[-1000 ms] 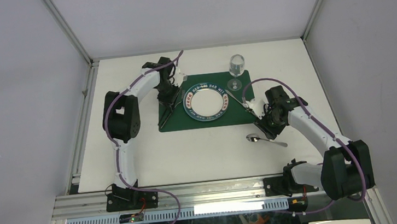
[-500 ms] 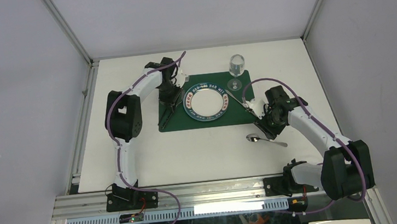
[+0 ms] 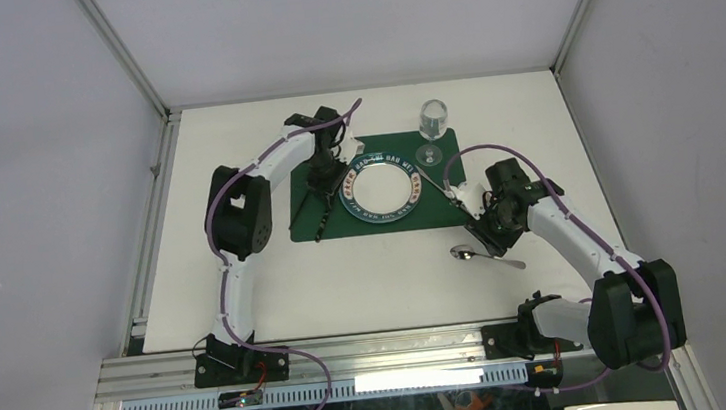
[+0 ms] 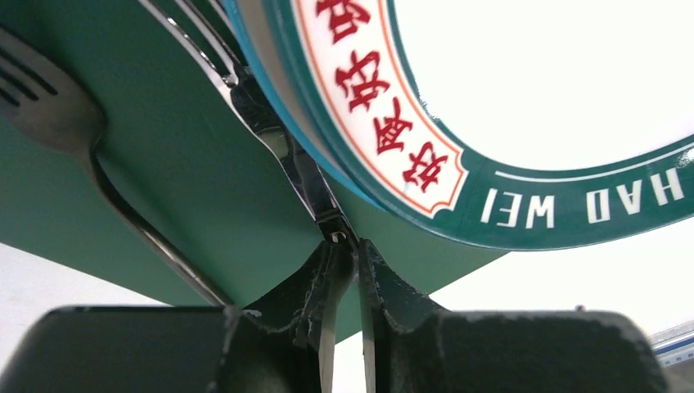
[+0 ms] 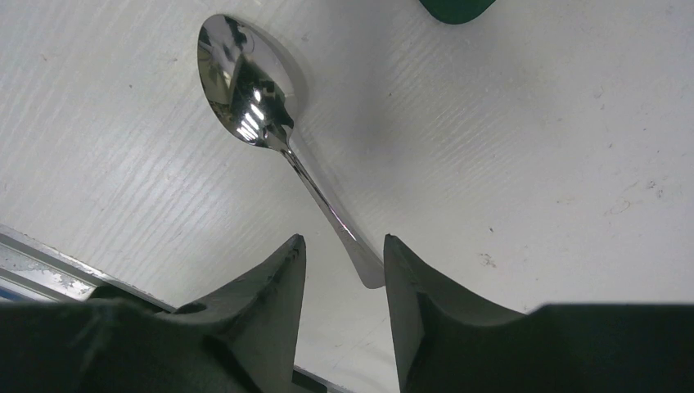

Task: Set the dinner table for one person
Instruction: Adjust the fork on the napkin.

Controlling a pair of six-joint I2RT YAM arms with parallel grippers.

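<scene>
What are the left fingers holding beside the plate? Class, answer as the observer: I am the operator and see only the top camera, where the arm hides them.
Observer: The left fingers are shut on the handle end of a fork.
Operator: Is that fork clear of the plate?
Observer: No. In the left wrist view it lies close along the plate rim.
Operator: Do the right fingers have the spoon?
Observer: No. The right fingers stand open. The spoon lies flat on the table, and the tip of its handle sits between them.
</scene>
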